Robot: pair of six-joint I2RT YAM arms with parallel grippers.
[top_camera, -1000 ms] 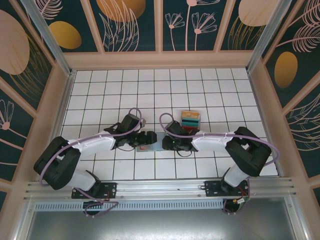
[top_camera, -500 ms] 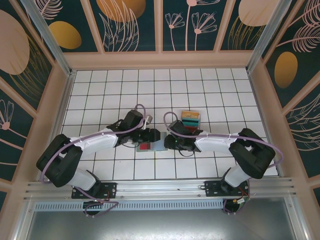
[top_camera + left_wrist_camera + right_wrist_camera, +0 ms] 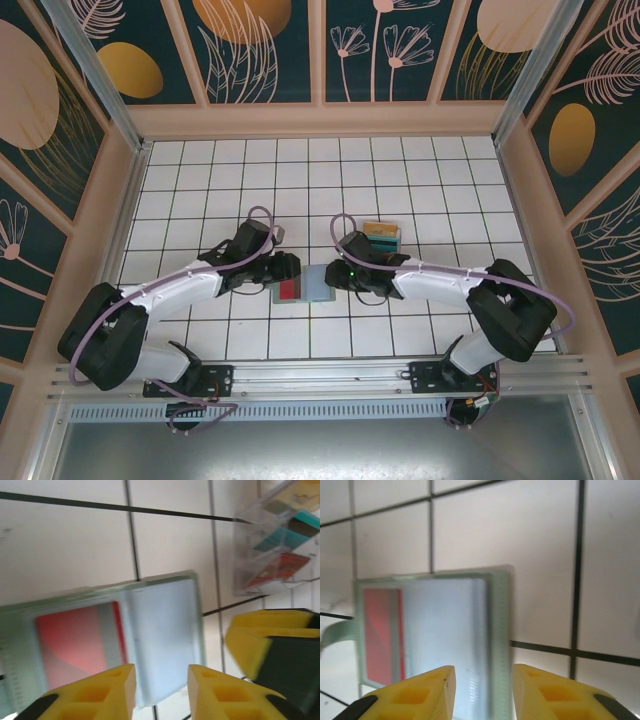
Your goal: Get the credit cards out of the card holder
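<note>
The card holder (image 3: 318, 286) lies open and flat on the tiles between my two grippers. A red credit card (image 3: 287, 291) sits in its left panel; the right panel shows its pale blue-grey inner face. In the left wrist view the card holder (image 3: 165, 630) and its red credit card (image 3: 75, 640) lie just beyond my left gripper (image 3: 161, 690), whose jaws stand apart with nothing between them. My right gripper (image 3: 482, 690) hovers over the card holder's (image 3: 445, 630) right edge, jaws apart and straddling it, red credit card (image 3: 380, 635) at the left.
A clear plastic tray (image 3: 381, 237) with teal, red and yellow-gold cards stands just behind the right gripper, and the clear plastic tray (image 3: 277, 545) also sits at the upper right in the left wrist view. White tiles stretch away to the back wall. The right gripper's yellow fingers (image 3: 270, 640) are close by.
My left gripper has risen slightly and its jaws have narrowed. The right gripper has shifted slightly back. Both panels now lie uncovered.
</note>
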